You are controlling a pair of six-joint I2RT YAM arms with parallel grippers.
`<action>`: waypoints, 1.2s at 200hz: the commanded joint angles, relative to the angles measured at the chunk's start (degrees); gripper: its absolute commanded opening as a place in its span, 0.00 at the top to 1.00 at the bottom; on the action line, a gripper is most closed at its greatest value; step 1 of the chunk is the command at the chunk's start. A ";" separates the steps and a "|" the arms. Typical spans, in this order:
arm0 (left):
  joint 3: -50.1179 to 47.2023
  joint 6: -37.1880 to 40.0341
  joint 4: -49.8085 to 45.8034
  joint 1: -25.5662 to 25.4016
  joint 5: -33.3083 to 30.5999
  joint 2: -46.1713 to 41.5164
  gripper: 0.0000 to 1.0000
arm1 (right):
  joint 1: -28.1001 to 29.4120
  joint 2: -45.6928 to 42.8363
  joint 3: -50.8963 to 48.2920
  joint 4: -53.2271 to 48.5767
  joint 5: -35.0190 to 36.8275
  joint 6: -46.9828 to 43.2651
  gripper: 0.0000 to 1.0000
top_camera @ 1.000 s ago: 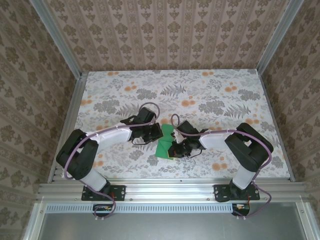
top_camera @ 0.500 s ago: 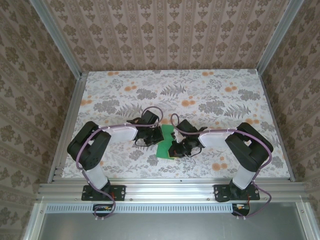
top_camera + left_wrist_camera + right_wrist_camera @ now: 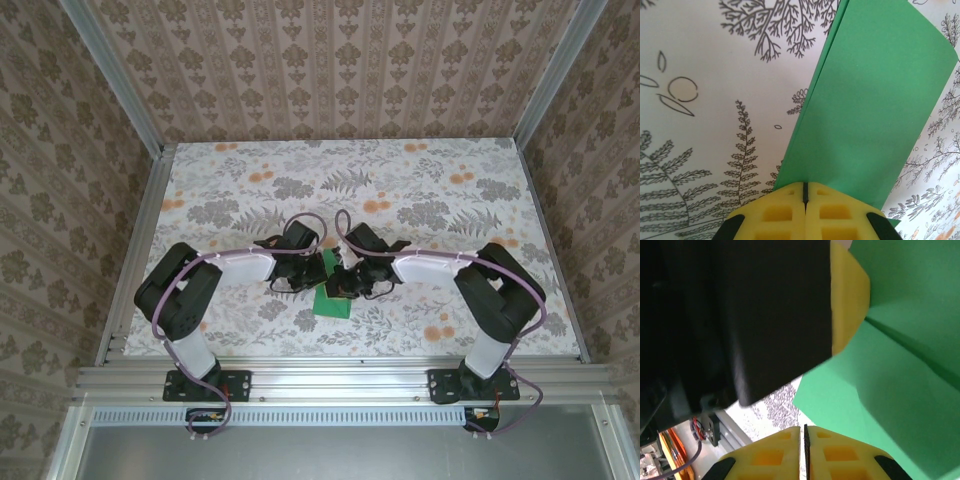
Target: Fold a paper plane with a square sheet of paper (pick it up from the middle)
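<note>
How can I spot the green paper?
On the flowery table, look near the front edge, between the left gripper and the right gripper. The folded green paper sits there. It is plain bright green; everything around it is patterned, black or white.

Smooth matt green paper point(image 3: 865, 110), moulded yellow plastic fingers point(image 3: 775, 215), a matt floral-printed tabletop point(image 3: 705, 140), brushed aluminium frame rails point(image 3: 340, 378).

no legible txt or labels
</note>
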 commanded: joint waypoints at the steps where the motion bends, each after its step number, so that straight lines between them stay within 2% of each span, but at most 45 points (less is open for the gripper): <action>1: -0.92 1.35 -3.31 0.24 -2.88 2.16 0.98 | 0.30 3.37 0.93 -1.44 0.18 0.93 0.87; 48: -0.86 1.57 -3.87 0.21 -3.23 2.39 0.98 | 0.00 6.61 0.86 -8.04 5.81 -2.23 0.88; 104: -0.98 1.52 -4.73 0.21 -3.55 2.60 0.98 | 0.18 -1.39 -1.29 -7.25 0.62 -1.20 0.87; 167: -0.85 1.61 -4.94 0.23 -3.50 2.69 0.98 | 0.09 3.70 -7.24 -5.33 2.79 -1.54 0.88; 215: -0.85 1.61 -5.36 0.21 -3.44 2.69 0.98 | 0.09 -5.34 -9.03 -5.40 1.18 -0.17 0.88; 240: -0.66 1.65 -5.60 0.21 -3.42 2.78 0.98 | 0.09 -3.54 -11.01 -3.50 0.90 0.11 0.88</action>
